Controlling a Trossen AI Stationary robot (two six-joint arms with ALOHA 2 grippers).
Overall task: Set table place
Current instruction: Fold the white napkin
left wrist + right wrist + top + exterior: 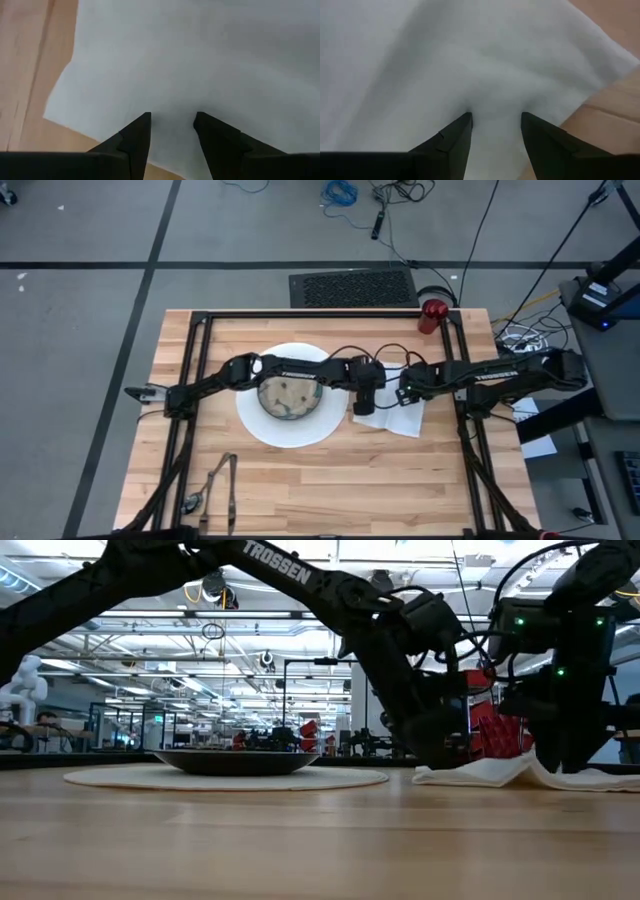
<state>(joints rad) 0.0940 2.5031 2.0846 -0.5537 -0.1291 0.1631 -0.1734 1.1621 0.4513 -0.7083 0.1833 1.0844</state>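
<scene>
On the left part of the pale wooden tabletop [180,480], near the front edge, lie some dark metal cutlery pieces [215,485]. In the middle sits a big round white placemat [300,435], with a smaller beige and blue bowl [287,396] on top of it. Just to the right of the placemat lies a white cloth napkin [400,420], soft and a bit wrinkled. The left tool [171,122] is down on the napkin's left side, its two dark fingers a little apart with cloth between them. The right tool [495,122] is down on the napkin too, fingers a little apart over the cloth. A small red cup [433,311] stands at the far edge, well apart from the napkin.
</scene>
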